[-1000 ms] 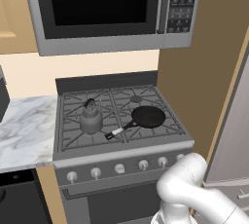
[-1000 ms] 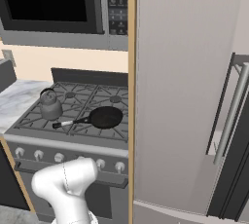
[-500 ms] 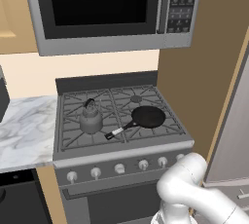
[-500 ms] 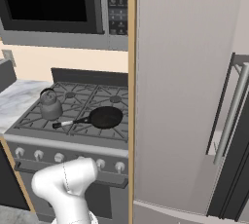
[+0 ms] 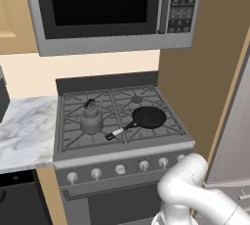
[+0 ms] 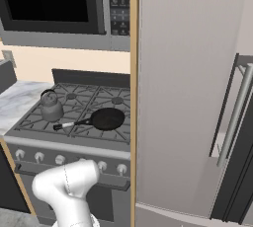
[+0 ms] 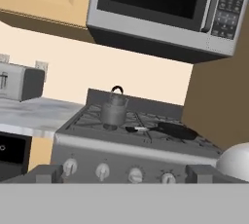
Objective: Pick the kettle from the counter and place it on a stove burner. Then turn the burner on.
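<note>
The dark-grey kettle [image 5: 91, 120] [image 6: 51, 107] [image 7: 114, 111] stands upright on the grate over the stove's left front burner, off the marble counter [image 5: 24, 131] [image 6: 17, 97] [image 7: 34, 111]. A bare burner [image 5: 137, 100] [image 6: 117, 101] shows at the rear right under its grate. My gripper [image 7: 126, 173] is open, its two dark fingertips [image 7: 46, 173] wide apart with nothing between them. It hangs low in front of the stove, level with the row of knobs [image 7: 102, 171] [image 5: 120, 169] [image 6: 59, 159] and well short of the kettle.
A black frying pan [image 5: 149, 117] [image 6: 107, 119] [image 7: 177, 130] lies on the right front grate, handle pointing toward the kettle. A microwave [image 5: 97, 4] hangs above the stove. A toaster [image 7: 19, 83] sits on the counter. A wooden panel and a fridge [image 6: 237, 122] stand on the right.
</note>
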